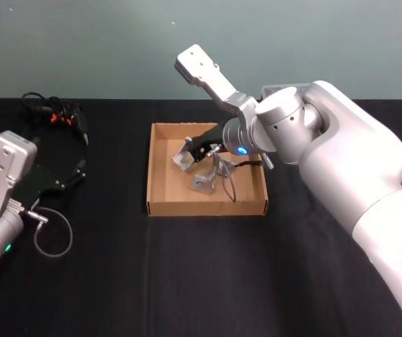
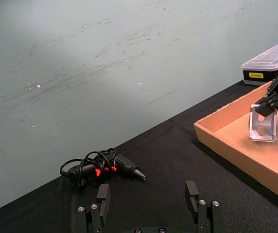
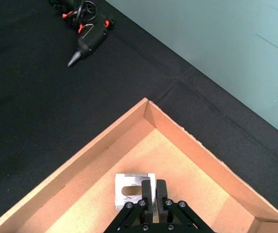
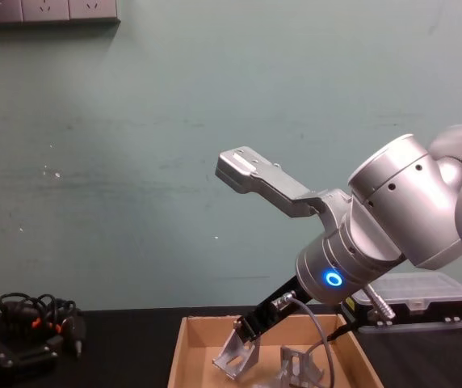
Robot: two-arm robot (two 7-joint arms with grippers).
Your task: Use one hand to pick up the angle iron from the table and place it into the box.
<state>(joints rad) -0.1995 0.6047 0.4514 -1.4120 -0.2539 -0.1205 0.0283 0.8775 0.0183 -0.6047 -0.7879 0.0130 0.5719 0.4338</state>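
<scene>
- The matte black table point(image 1: 117, 281) meets a pale green wall beyond the right gripper point(image 1: 192, 149).
- The right gripper pinches the silver angle iron point(image 1: 183, 159) inside the low-walled tan cardboard box point(image 1: 160, 168), near its far left corner, with bare floor beside it.
- Two more metal brackets point(image 1: 208, 179) lie just behind the fingers.
- The left gripper point(image 2: 148, 196), fingers spread, rests well to the left.

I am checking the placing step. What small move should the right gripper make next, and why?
Probably open the fingers and let go. The right gripper is shut on an angle iron and already inside the box, with the piece low over the cardboard floor near two other brackets. Whether it touches the floor I cannot tell. The left gripper sits open, parked over the table.
</scene>
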